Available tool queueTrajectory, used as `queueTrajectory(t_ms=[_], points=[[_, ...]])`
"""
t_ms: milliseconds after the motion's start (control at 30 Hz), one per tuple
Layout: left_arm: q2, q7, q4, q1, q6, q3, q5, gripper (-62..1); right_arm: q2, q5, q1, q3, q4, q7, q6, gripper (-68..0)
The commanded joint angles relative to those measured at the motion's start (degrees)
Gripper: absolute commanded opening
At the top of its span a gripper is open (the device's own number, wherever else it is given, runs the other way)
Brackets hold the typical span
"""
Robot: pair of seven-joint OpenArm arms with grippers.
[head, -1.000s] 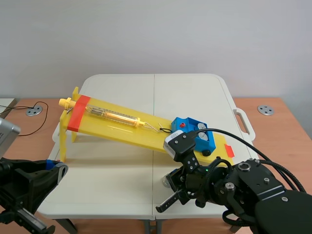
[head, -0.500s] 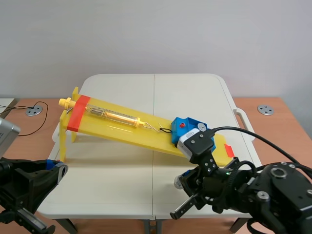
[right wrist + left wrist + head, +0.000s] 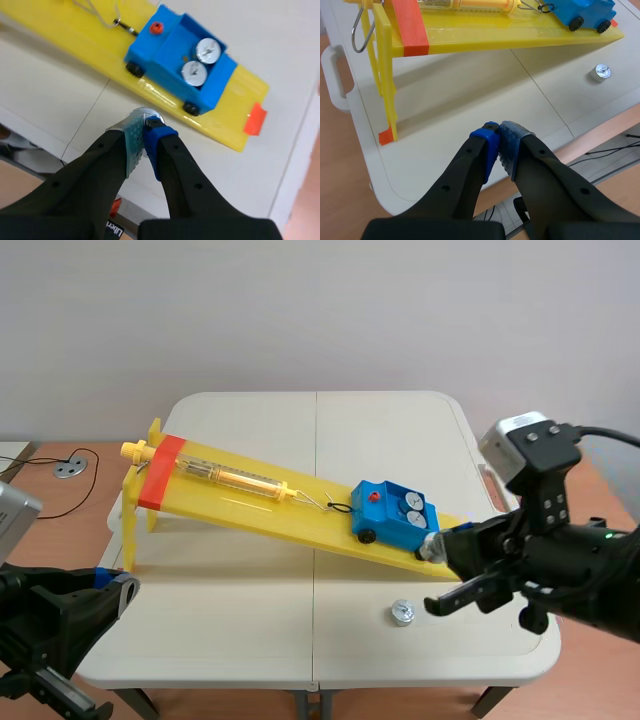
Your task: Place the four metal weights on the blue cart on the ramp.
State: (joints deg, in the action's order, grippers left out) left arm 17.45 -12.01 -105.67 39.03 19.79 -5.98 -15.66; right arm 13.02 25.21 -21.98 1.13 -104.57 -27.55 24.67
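Note:
The blue cart sits low on the yellow ramp, hooked to a spring scale. Two metal weights lie in its tray. A third weight stands loose on the white table in front of the ramp, also seen as the loose weight in the left wrist view. My right gripper hovers just off the cart's lower right end, shut on nothing. My left gripper is shut on nothing, low over the table's front left edge.
The ramp stands on yellow legs at its high left end, with an orange tape band across it. A spring scale lies along the ramp. The table's handle juts out at the right. Wooden desks flank the table.
My right arm has swung from the table's front middle up and to the right, uncovering the loose weight on the table. The left arm has not moved.

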Motion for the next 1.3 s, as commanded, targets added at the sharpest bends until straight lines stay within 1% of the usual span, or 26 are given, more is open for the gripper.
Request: queueTrajectory(t_ms=[0, 167, 367, 533, 733, 900, 1133, 1267], points=[[-0.44, 5.95, -3.98, -1.14, 1.42, -0.9, -2.95, -57.8, 1.88, 6.8, 2.1, -2.95, -6.34, 5.92, 0.66, -66.9], [-0.44, 5.97, -3.98, -1.14, 1.42, -0.9, -2.95, -57.8, 1.38, 11.32, 2.86, -7.85, -7.58, 7.04, 0.63, -66.9], [-0.44, 5.95, -3.98, -1.14, 1.42, -0.9, -2.95, -57.8, -1.7, 11.26, 8.07, -8.98, -5.81, 7.3, 0.2, -66.9], [-0.44, 5.95, -3.98, -1.14, 1.42, -0.9, -2.95, -57.8, -5.11, 11.26, 13.22, -8.94, -0.26, 7.32, 0.2, -66.9], [-0.44, 5.95, -3.98, -1.14, 1.42, -0.9, -2.95, -57.8, -7.65, 11.3, 18.27, -8.87, 6.25, 7.37, 0.22, -66.9], [-0.44, 5.95, -3.98, -1.14, 1.42, -0.9, -2.95, -57.8, -8.83, 11.3, 21.77, -8.26, 10.36, 7.54, 0.24, -66.9], [-0.44, 5.95, -3.98, -1.14, 1.42, -0.9, -2.95, -57.8, -8.96, 11.23, 26.45, -5.97, 16.79, 7.58, 0.26, -66.9], [-0.44, 5.92, -3.98, -1.11, 1.42, -0.9, -2.95, -57.8, -9.68, 11.04, 28.87, -5.53, 20.5, 7.72, 0.44, -66.9]])
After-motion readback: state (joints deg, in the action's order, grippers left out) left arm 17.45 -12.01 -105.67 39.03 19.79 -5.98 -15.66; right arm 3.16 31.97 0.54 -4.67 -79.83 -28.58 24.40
